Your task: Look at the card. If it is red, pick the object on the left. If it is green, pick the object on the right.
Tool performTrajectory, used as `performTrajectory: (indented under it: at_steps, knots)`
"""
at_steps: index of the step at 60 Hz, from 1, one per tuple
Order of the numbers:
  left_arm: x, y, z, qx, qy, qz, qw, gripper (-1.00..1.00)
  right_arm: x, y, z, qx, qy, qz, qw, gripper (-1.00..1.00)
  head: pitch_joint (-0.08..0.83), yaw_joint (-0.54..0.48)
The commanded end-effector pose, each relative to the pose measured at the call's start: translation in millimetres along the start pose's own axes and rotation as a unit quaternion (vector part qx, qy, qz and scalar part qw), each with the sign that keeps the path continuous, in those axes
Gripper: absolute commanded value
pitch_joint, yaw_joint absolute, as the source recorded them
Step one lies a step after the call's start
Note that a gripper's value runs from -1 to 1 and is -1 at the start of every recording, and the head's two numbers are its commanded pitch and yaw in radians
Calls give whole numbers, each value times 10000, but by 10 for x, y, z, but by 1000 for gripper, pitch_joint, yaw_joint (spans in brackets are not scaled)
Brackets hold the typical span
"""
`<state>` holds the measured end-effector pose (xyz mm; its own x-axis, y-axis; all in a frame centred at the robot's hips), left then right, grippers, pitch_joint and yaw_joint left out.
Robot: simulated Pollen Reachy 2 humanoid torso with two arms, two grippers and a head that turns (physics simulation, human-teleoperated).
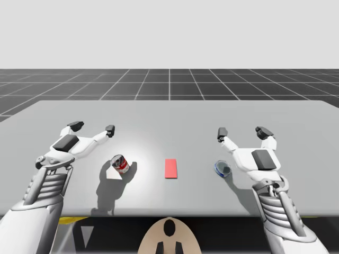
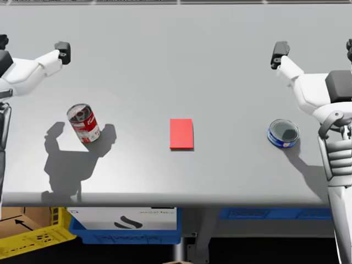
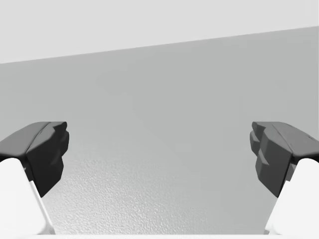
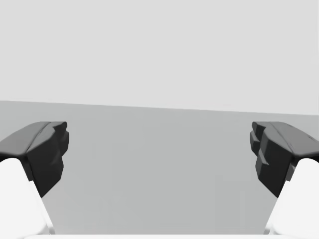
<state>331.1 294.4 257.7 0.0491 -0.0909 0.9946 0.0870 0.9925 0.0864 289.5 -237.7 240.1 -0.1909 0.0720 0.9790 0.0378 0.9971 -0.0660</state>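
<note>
The grey bench (image 1: 169,116) carries a red card (image 1: 171,168) at its middle, a red can (image 1: 120,163) left of it, a flat blue tin (image 1: 222,169) right. Left jaws near the can, right jaws near the tin, both wide apart.

A bare simulated test space: a plain grey tabletop (image 1: 175,119) on a dark gridded floor (image 1: 169,82) against a blank pale backdrop. Beneath the tabletop's near edge sit a blue bin (image 2: 126,226), a yellow crate (image 2: 38,240) and a cardboard box (image 2: 14,221).
</note>
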Motion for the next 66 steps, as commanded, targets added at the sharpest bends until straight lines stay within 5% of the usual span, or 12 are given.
performTrajectory:
  at_steps: [1, 25, 50, 57, 61, 66]
  knots:
    - [2, -5, 1, 4, 2, 1, 10000, -1000, -2, 17, 7, 7, -1, -17, 10000, -1000, 753, 45]
    - [-5, -6, 0, 18, 10, 0, 10000, -1000, -13, 45, 20, 36, -2, 8, 10000, -1000, 721, 311]
    - [49, -83, 93, -66, -92, 125, 9999, -1000, -34, 85, 38, 31, -12, -49, 10000, -1000, 708, 331]
    - [149, -93, 335, -295, -125, 266, 9991, -1000, -96, 77, 15, 6, 60, -49, 10000, -1000, 706, 334]
    - [129, -99, 453, -191, -154, 58, 9997, -1000, -114, 69, 9, -9, 75, -48, 10000, -1000, 706, 339]
    - [17, -104, 617, -335, -70, 102, 9994, -1000, -121, 65, 6, -23, 86, -60, 9999, -1000, 707, 343]
